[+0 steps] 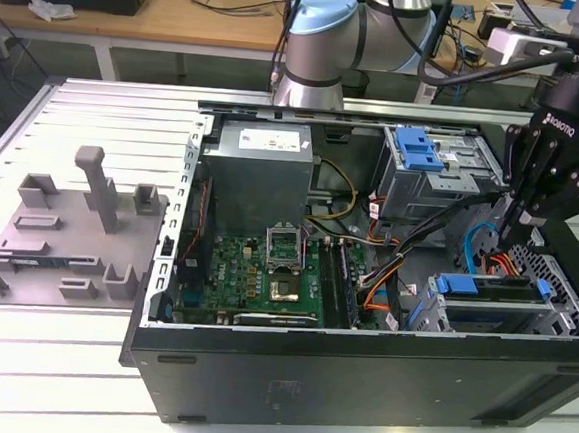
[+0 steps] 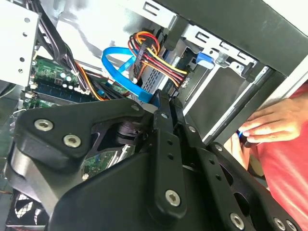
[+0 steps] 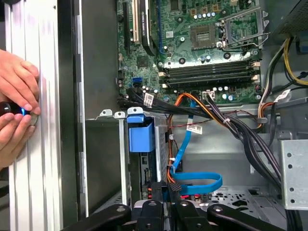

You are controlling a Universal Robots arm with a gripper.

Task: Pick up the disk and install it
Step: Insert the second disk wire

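Observation:
The disk (image 1: 499, 293) sits edge-on in the lower drive bay of the open computer case, at the exterior view's right, with its blue bracket (image 1: 468, 286) at the near end. In both wrist views the disk (image 2: 155, 77) (image 3: 147, 168) has coloured power wires and a blue data cable at its end. My gripper (image 1: 517, 232) hangs just above that bay, its fingers closed on the blue cable's connector. The tips (image 2: 166, 102) (image 3: 166, 192) are close to the disk.
A grey metal cage with a blue latch (image 1: 420, 147) and a grey power supply box (image 1: 258, 169) stand at the back. The motherboard (image 1: 266, 265) lies mid-case. A grey fixture plate (image 1: 68, 229) lies outside. A person's hands (image 3: 17, 106) (image 2: 269, 122) hold a small dark object beside the case.

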